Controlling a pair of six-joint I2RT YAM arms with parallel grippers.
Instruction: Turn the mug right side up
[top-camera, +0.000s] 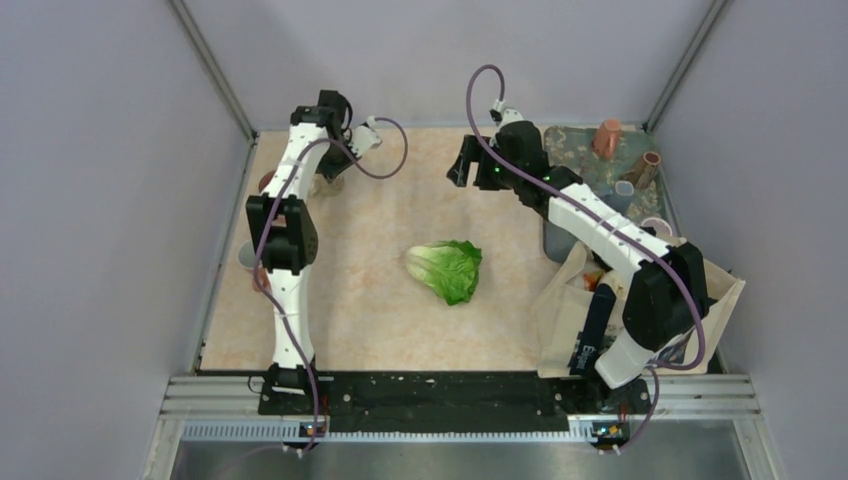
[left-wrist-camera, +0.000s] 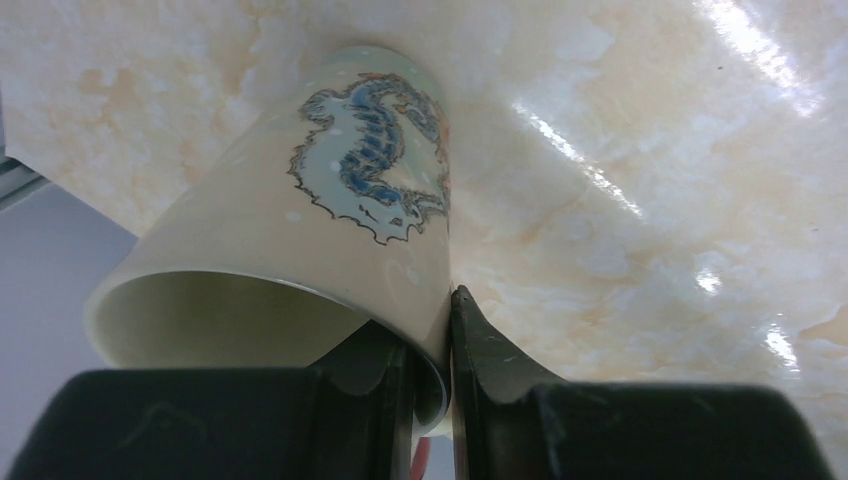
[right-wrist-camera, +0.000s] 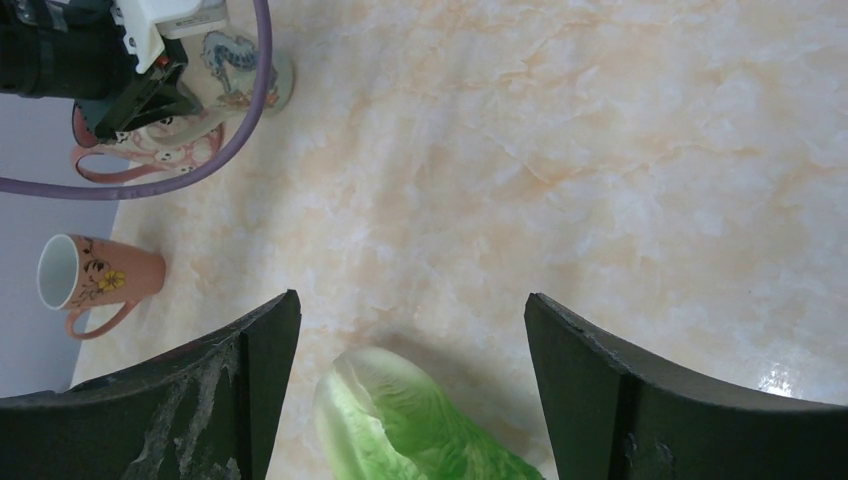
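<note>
Mug (left-wrist-camera: 300, 230), beyond and left of lettuce (top-camera: 447, 268), is pinched by its rim in my left gripper (left-wrist-camera: 425, 330), base pointing away; right gripper (right-wrist-camera: 410, 300) wide, empty, farther.

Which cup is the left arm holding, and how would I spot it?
Look to the far left corner of the marbled table. There the left gripper pinches a cream mug by its rim. Unlike the salmon flowered mug and pink patterned mug nearby, it bears a blue seahorse-like drawing.
</note>
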